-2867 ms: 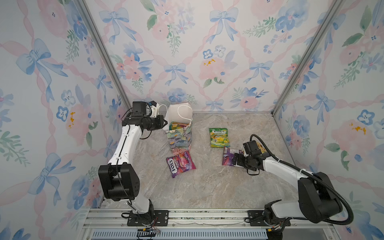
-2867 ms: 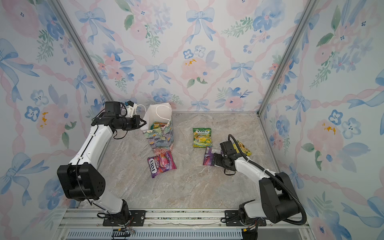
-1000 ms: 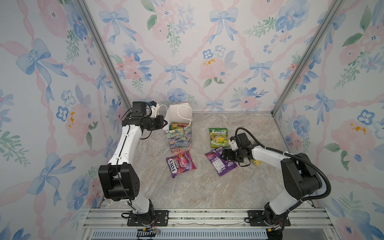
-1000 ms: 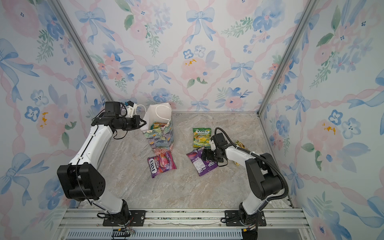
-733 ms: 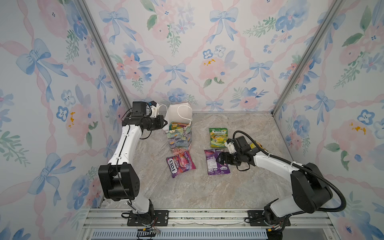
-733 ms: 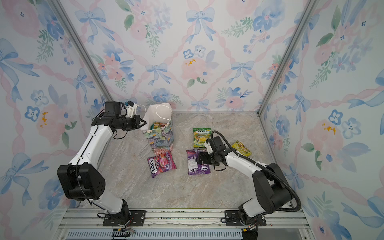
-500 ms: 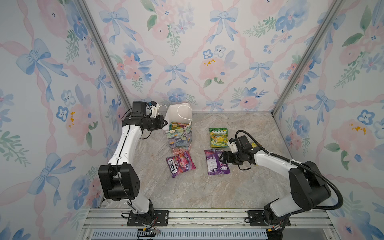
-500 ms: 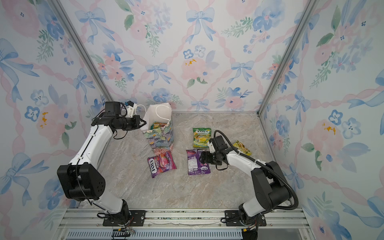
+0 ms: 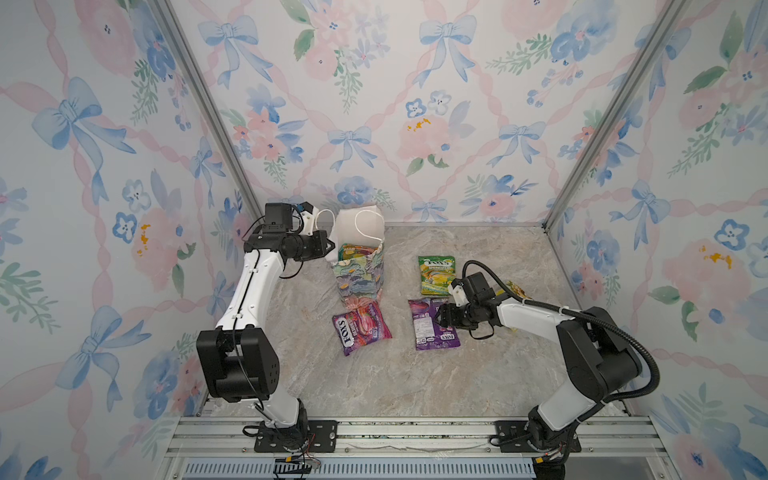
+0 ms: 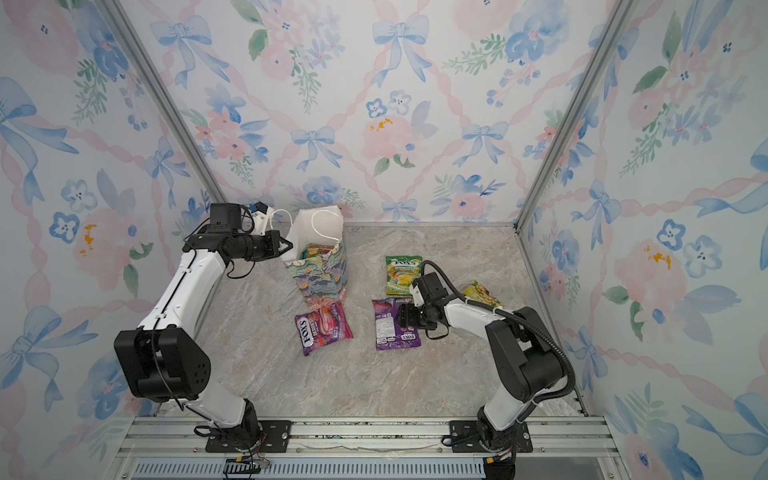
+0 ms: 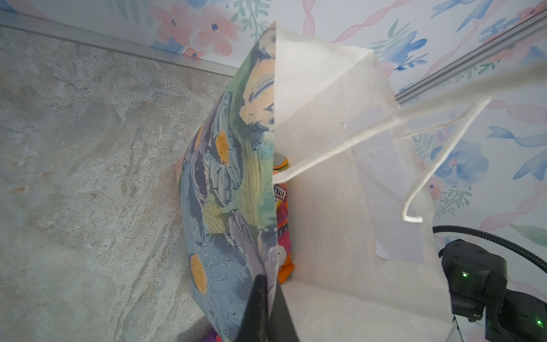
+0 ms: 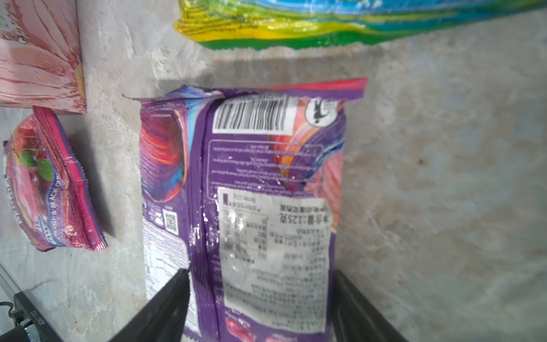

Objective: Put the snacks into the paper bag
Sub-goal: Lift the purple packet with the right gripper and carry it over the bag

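Two wrist views alone reveal left tool (image 11: 268, 284) pinching paper bag (image 11: 325, 177), right tool (image 12: 260, 271) spread over purple packet (image 12: 266, 165).

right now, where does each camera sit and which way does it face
Both top views: high at the front, looking down at the table and back wall; left arm and right arm show whole.
Left wrist: on the left arm, looking into the open paper bag; its jaws shut on the bag's wall.
Right wrist: low over the purple packet, facing down; its jaws apart astride it.
Shared: bag and purple packet, also in both top views.
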Tool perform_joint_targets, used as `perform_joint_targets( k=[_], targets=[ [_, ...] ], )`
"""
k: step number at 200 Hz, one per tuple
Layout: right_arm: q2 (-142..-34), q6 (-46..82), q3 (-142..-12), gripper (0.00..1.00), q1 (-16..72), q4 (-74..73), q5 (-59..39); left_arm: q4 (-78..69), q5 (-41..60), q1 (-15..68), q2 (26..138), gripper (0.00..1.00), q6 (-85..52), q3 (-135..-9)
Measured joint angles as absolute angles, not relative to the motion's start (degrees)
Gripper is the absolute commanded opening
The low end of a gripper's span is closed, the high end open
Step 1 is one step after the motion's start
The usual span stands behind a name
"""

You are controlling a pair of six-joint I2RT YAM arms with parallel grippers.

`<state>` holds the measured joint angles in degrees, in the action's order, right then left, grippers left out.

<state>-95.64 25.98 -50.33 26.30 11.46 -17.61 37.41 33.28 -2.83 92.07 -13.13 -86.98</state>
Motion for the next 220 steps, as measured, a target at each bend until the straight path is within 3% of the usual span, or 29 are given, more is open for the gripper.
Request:
perform_joint_targets(
  k=[21,65,89,105,157,220],
  targets=[
    [-96.5,28.2,-49.7,0.55,26.7,7.8,-18.0,37.4,33.3,-2.9,92.1,0.00,-13.1,-87.0],
    [-97.8,33.8,-46.7,0.16,27.0,-0.6,-20.7,37.4,33.3,-2.9,92.1,0.00,-13.1,-87.0],
    [-97.8,36.2,-46.0,0.04,27.4,-2.7,-21.9,37.4,33.3,-2.9,92.1,0.00,-13.1,-87.0],
    [-97.8,36.6,-46.0,0.00,27.7,-2.9,-22.4,37.4,33.3,-2.9,92.1,0.00,-13.1,-87.0],
    [-95.9,36.7,-46.0,0.00,30.4,-2.1,-22.7,37.4,33.3,-2.8,92.1,0.00,-13.1,-87.0],
    [-86.1,36.6,-50.9,0.00,33.2,5.2,-21.2,37.4,33.3,-2.9,92.1,0.00,-13.1,-87.0]
  ],
)
